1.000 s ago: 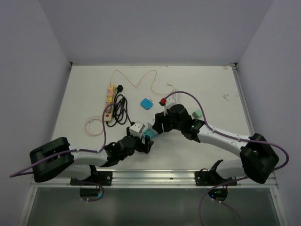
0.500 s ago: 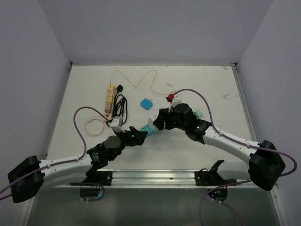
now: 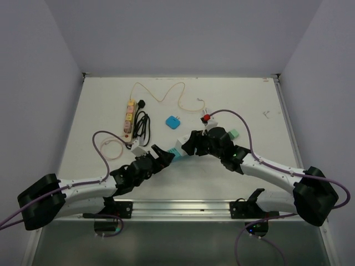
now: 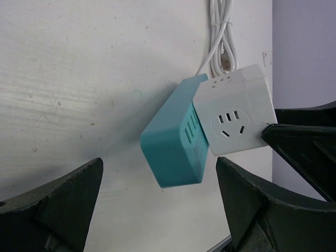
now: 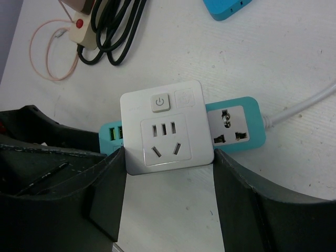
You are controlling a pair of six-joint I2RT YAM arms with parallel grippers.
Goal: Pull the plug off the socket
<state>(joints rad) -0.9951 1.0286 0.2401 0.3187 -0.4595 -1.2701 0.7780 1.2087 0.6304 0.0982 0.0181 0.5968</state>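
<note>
Near the middle of the table (image 3: 249,105), the white cube adapter (image 5: 167,128) sits plugged into the teal socket strip (image 5: 236,126), with the right gripper (image 5: 168,157) clamped on the cube's sides. The left gripper (image 4: 157,168) gapes wide, and the strip lies ahead between its jaws. Next, I judge, it must close on the strip so the two can be pulled apart.

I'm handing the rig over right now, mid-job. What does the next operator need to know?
Left hand: open and empty, a finger on either side of the teal socket, not touching it.
Right hand: closed on the white plug, one finger against each side.
The plug is seated in the socket, between the two hands.
Done: plug gripped.
Left: probably clamp the socket with the left hand, then pull the plug off.
</note>
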